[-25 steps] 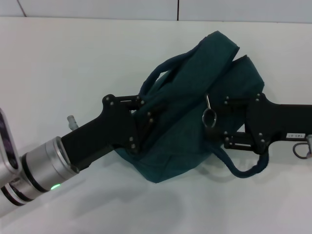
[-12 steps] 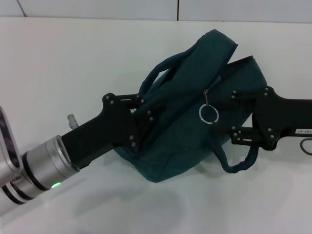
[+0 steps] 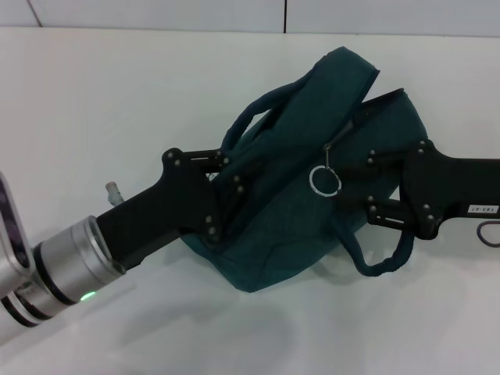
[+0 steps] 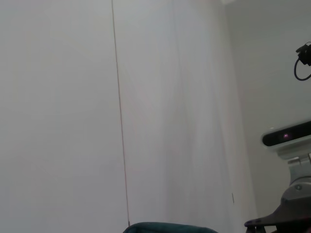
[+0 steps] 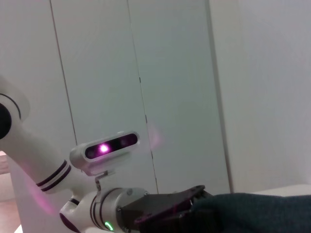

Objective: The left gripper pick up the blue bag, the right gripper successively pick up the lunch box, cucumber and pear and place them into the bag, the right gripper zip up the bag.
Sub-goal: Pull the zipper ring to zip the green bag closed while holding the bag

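One blue bag point(image 3: 312, 180), held up above the white table point(image 3: 117, 101) between two grippers. Left gripper point(image 3: 225, 205) is clamped on the bag's left side, fingertips buried in fabric. Right gripper point(image 3: 373, 187) sits against the bag's right side; its fingers are half open; can't tell whether they are closing. Two loop handles: one arches over the left gripper, one hangs below the right. One metal ring pull point(image 3: 325, 181) dangles from the zipper. Bag contents hidden. Left wrist view catches only a sliver of bag point(image 4: 170, 227).
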Controlling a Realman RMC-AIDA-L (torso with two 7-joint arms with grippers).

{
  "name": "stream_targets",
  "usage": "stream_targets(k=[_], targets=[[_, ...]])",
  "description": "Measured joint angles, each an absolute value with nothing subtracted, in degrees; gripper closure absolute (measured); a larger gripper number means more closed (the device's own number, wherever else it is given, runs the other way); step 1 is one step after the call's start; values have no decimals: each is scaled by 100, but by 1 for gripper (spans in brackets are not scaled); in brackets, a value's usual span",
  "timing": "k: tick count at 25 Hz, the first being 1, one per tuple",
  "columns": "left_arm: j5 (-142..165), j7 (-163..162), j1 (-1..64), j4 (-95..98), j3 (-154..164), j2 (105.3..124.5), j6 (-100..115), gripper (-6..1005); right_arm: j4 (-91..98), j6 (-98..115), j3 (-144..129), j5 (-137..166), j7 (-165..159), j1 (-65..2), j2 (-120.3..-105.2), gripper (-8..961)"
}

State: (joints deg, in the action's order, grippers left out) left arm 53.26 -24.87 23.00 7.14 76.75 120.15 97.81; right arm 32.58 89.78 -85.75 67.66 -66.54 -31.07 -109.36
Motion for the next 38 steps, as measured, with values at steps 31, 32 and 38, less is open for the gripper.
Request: stream_targets(k=[31,32,38], targets=[[5332,-2461,2311,712,7699,12033,9781,951,3630,8332,-8124,7340,-7227,-2899,-11085,366],[5332,-2461,2311,714,7699,12034,9781,951,3630,8297,-8121,7343,-7231,-2901,-11085,363],[5329,-2461,2328,717,7699,12032,9781,951,3633,8261,-8123,7567,-7411,-3058,-11053,348]])
